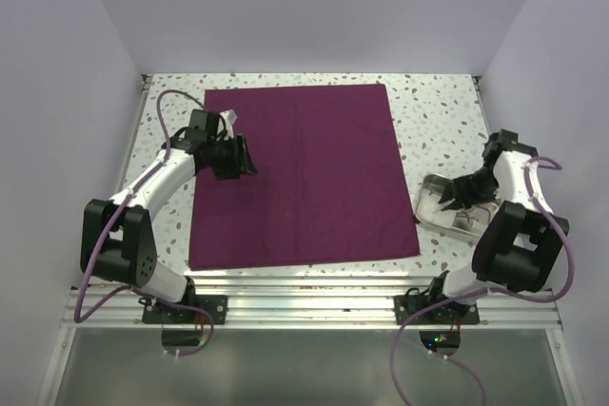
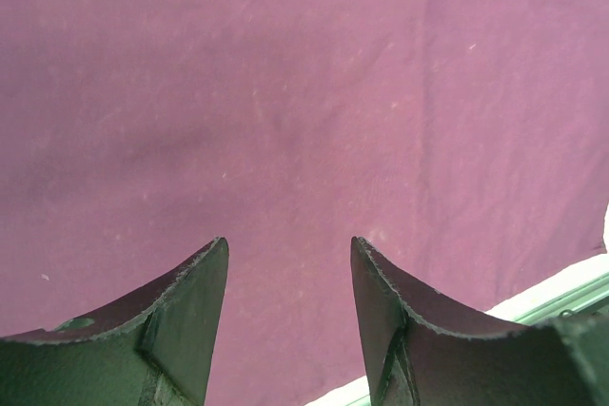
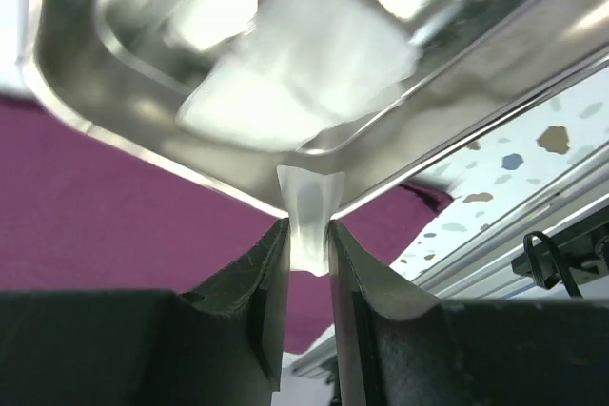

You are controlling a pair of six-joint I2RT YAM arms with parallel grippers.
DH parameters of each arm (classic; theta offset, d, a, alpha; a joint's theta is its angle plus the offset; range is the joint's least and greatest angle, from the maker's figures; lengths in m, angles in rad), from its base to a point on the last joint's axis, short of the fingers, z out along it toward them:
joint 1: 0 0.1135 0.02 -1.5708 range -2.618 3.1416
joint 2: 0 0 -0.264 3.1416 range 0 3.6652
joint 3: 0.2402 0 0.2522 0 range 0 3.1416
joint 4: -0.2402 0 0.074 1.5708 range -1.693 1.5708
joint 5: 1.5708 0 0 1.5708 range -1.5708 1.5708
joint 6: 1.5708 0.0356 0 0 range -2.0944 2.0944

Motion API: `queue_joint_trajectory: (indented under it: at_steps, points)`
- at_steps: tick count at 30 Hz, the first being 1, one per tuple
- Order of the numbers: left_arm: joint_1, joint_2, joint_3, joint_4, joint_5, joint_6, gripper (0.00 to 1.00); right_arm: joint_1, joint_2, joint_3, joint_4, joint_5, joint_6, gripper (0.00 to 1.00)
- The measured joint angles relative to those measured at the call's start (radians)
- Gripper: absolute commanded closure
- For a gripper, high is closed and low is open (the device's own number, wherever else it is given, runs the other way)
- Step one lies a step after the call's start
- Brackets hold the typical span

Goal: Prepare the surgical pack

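Note:
The plum-purple cloth (image 1: 304, 173) lies spread flat on the speckled table. My left gripper (image 1: 238, 159) hovers over its left part, open with nothing between the fingers (image 2: 290, 249); the cloth (image 2: 285, 92) fills that wrist view. Right of the cloth stands the small steel tray (image 1: 433, 208). My right gripper (image 1: 468, 192) is slightly open over the tray, a thin white piece between its fingers. A white gauze pad (image 3: 295, 73) lies inside the tray (image 3: 447, 102). Silvery pieces in the tray are too small to name in the top view.
White walls close in the table on the left, back and right. An aluminium rail (image 1: 314, 282) runs along the near edge, just past the cloth's front hem. The cloth's near right corner (image 3: 419, 199) shows in front of the tray.

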Motion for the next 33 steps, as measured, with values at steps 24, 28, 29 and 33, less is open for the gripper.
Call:
queue_joint_trajectory:
  at_steps: [24,28,29,33]
  points:
    - [0.000,0.002,0.030,-0.004,0.018,0.008,0.42,-0.156,0.033,-0.013,-0.034,0.068,-0.135,0.45]
    - [0.000,0.009,0.035,-0.009,0.020,0.010,0.42,-0.162,0.008,-0.035,-0.047,0.071,-0.148,0.44]
    - [0.000,0.012,0.037,-0.009,0.020,0.010,0.42,-0.163,0.011,-0.045,-0.042,0.072,-0.150,0.43]
    - [0.000,0.017,0.040,-0.010,0.021,0.010,0.42,-0.163,0.013,-0.103,-0.024,0.074,-0.149,0.42]
